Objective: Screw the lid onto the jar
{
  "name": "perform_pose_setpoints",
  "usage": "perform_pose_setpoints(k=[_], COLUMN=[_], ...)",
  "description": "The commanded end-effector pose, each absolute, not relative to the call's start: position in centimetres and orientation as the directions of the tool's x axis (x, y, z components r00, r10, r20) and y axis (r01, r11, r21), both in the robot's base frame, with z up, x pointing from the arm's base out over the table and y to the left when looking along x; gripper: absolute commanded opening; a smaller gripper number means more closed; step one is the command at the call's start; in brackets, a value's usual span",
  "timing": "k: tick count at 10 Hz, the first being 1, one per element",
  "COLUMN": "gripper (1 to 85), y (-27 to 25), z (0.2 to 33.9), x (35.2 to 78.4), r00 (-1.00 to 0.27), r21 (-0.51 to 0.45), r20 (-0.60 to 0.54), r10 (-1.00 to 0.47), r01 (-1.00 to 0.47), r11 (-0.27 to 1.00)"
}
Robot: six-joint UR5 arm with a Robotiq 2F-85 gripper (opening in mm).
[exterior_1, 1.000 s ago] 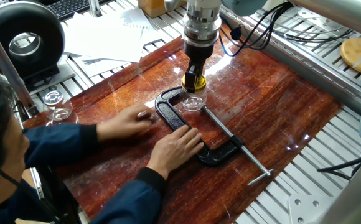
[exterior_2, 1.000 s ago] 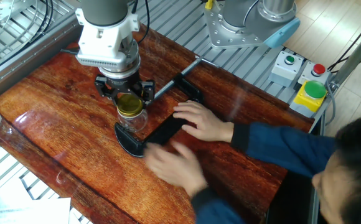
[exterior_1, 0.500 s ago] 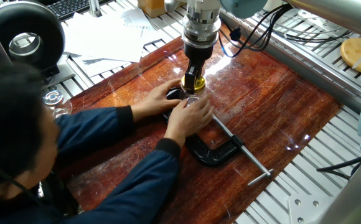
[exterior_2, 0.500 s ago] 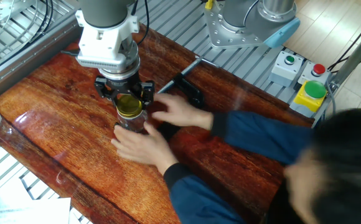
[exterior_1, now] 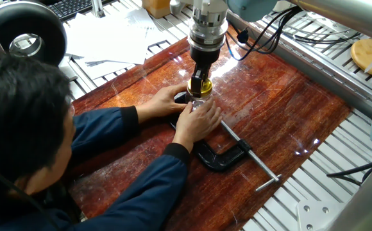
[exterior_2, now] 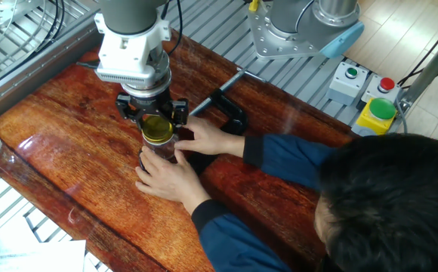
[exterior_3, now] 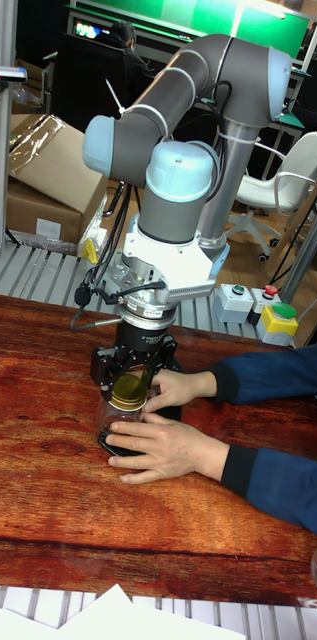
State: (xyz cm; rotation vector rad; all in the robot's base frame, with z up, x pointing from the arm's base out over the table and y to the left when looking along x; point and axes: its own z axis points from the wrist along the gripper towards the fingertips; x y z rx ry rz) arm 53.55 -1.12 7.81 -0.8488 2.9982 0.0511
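The yellow lid (exterior_1: 199,85) (exterior_2: 157,128) (exterior_3: 129,391) is held in my gripper (exterior_1: 199,84) (exterior_2: 157,125) (exterior_3: 130,386), which points straight down and is shut on it. Directly under the lid stands the clear glass jar (exterior_2: 158,148) (exterior_3: 115,411), its mouth at the lid. A person's two hands (exterior_1: 197,120) (exterior_2: 170,175) (exterior_3: 166,447) wrap the jar's body and hide most of it. In one fixed view the jar barely shows behind the fingers.
A black C-clamp (exterior_1: 222,158) (exterior_2: 232,115) lies on the red wooden board (exterior_1: 282,109) beside the jar. The person's head and arms fill the near side. A tan wooden disc (exterior_1: 371,56), papers (exterior_1: 109,35) and a button box (exterior_2: 377,115) lie off the board.
The person has leaned in and moved both hands from the clamp onto the jar, and now grips it. My gripper and the lid have stayed in place.
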Motion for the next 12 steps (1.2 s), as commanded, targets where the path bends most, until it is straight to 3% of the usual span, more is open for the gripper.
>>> perform_pose_setpoints(k=[1,3,6,7,12], gripper=[56.0,63.0,82.3,85.0,85.0], y=[-1.1,-0.7,-0.3,-0.4,0.1], z=[8.4,8.2,7.9,7.8,9.7], x=[53.9,53.8,54.3,54.3,53.2], r00=[-0.833,-0.829,-0.808,-0.804,-0.808], r21=[0.056,0.059,0.059,0.053,0.078], r20=[-0.048,-0.054,-0.087,-0.084,-0.071], r10=[-0.552,-0.556,-0.583,-0.589,-0.585], r01=[-0.554,-0.559,-0.589,-0.594,-0.589], r11=[0.831,0.827,0.806,0.803,0.804])
